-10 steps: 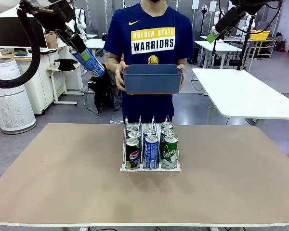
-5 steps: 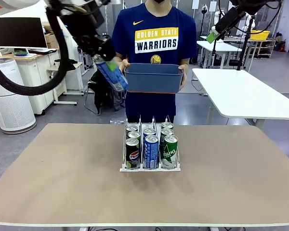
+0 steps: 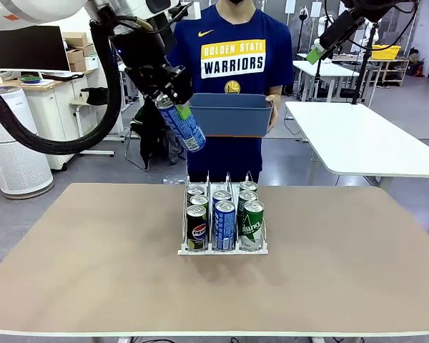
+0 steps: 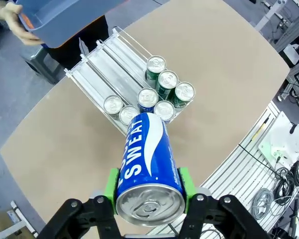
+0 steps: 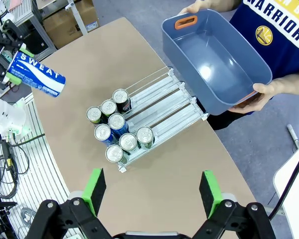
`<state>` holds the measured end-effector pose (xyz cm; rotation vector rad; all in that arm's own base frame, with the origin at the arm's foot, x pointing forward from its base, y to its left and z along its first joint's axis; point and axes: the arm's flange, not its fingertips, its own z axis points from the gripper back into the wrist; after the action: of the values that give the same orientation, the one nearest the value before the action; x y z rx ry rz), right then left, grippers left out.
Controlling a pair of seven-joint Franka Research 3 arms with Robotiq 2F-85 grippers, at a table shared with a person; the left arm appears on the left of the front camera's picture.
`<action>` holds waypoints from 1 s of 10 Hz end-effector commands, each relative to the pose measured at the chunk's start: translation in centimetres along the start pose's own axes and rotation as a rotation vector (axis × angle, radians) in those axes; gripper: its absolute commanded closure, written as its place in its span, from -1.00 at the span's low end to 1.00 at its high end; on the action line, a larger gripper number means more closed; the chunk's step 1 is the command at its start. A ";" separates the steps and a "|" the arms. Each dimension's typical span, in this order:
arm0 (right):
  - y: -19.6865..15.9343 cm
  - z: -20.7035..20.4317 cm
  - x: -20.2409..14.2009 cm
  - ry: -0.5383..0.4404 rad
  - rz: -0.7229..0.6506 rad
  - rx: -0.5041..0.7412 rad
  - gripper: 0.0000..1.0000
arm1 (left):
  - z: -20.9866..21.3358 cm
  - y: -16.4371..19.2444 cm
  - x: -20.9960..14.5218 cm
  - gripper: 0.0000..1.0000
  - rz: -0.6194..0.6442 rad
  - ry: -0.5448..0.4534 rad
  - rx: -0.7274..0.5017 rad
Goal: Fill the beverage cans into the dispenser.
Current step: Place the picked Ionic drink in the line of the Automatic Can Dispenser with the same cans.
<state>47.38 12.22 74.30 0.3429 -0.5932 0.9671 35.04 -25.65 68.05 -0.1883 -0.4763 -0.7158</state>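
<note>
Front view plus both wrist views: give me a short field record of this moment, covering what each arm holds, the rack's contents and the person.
left gripper: shut on blue can, held tilted above the table, in front and to the left of the dispenser
right gripper: open, empty, high above the table
dispenser: eight cans; three black-lane, two blue-lane, three green-lane
middle lane: room behind the two blue cans
tub: empty, held by the person's hands at the far side

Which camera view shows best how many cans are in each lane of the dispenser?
The right wrist view: it looks down on the dispenser, lanes holding three, two and three cans. The left wrist view partly hides them behind the held blue can; the front view stacks them.
</note>
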 end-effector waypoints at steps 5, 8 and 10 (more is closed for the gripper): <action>0.0 0.0 -0.2 -0.013 0.010 0.006 -1.00 | -5.1 -6.9 -1.2 -0.15 0.236 0.120 0.052; 0.0 0.0 -0.2 -0.013 0.010 0.006 -1.00 | -9.0 -9.8 -1.2 -0.15 0.118 0.276 0.004; 0.0 0.0 -0.2 -0.013 0.010 0.006 -1.00 | -9.2 -9.4 -2.3 -0.15 0.171 0.237 0.010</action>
<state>47.38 12.23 74.31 0.3429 -0.5933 0.9673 30.98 -35.44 57.98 -0.1370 -0.2063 -0.5827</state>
